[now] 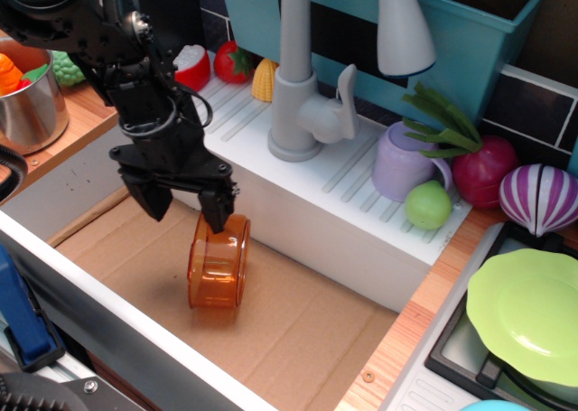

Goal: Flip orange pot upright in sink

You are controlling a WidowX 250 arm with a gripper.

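The task is not finished, as I judge it. The orange pot (218, 261) lies on its side on the brown floor of the sink (298, 330), with its open mouth turned to the right, so it must be set upright.

The tool (185, 205) hangs over the sink with its two fingers pointing down and spread wide apart, and it holds nothing between them. One finger (216, 212) comes down at the upper edge of the pot; whether it touches the rim there or is only very near, I cannot tell. The other finger stands to the left of the pot, clearly apart from it. So the pot is just below and to the right of the tool, not between the fingers. What is left, I think, is to take hold of the rim and turn the pot until it stands on its base.
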